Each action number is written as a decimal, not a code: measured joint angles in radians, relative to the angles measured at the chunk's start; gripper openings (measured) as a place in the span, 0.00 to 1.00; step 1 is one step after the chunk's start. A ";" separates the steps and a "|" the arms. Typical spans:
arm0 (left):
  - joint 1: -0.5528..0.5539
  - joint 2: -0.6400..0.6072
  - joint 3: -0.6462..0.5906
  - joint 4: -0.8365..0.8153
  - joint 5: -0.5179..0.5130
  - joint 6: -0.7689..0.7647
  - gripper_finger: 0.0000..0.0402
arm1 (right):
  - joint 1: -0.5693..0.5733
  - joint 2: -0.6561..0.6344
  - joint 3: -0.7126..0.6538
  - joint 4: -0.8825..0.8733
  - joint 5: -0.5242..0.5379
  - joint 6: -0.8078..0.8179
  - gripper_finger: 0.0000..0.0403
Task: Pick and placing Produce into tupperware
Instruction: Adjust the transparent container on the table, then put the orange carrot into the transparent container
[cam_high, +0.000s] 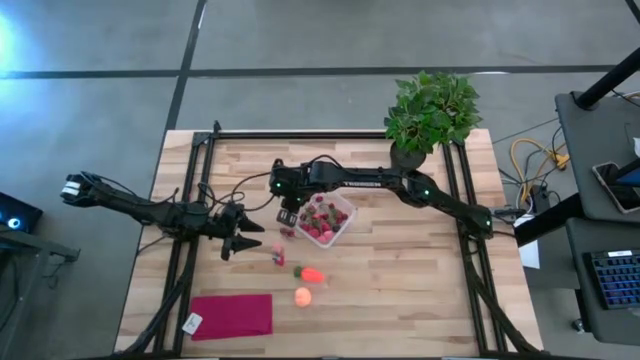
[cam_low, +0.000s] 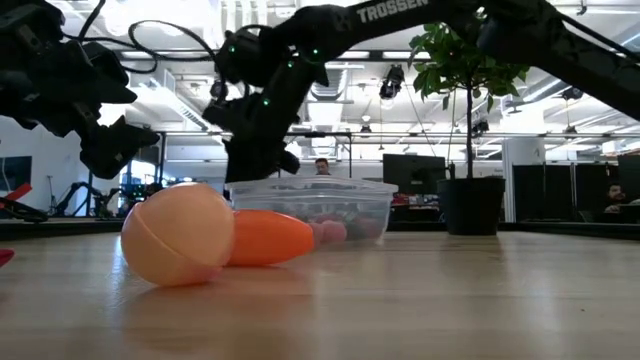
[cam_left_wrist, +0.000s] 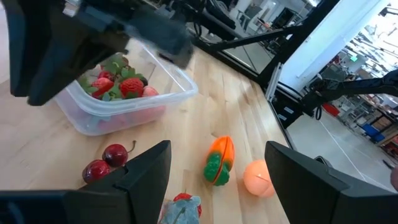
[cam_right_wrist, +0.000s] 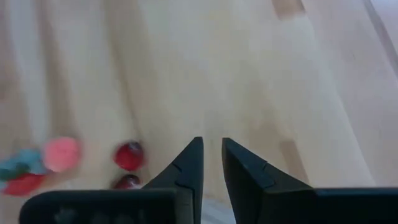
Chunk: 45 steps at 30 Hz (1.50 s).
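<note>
Nearest the low camera, round fruit and carrot are being left out at six o'clock of the strawberry-filled tupperware, while the nearly closed, empty right gripper and partly open, empty left gripper are being held nearby.

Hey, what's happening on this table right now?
Two robot arms are packing toy produce into a clear plastic square container that already holds red strawberry-like pieces. The right gripper hangs at the container's left edge, fingers nearly closed and holding nothing. The left gripper waits open just to the left. Still loose on the wooden table: two dark-red cherries, an orange carrot-shaped piece with a green end and a pale orange round fruit.
</note>
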 joint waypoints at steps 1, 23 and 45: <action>0.000 0.000 0.000 0.000 0.000 0.000 0.61 | -0.003 0.008 0.000 -0.011 0.000 0.004 0.13; 0.001 0.013 0.000 0.008 -0.008 0.000 0.61 | -0.001 -0.041 0.040 -0.300 0.103 -0.084 0.13; 0.001 0.012 0.000 0.015 0.007 -0.001 0.61 | 0.336 -0.151 0.029 -0.304 -0.032 -0.076 0.33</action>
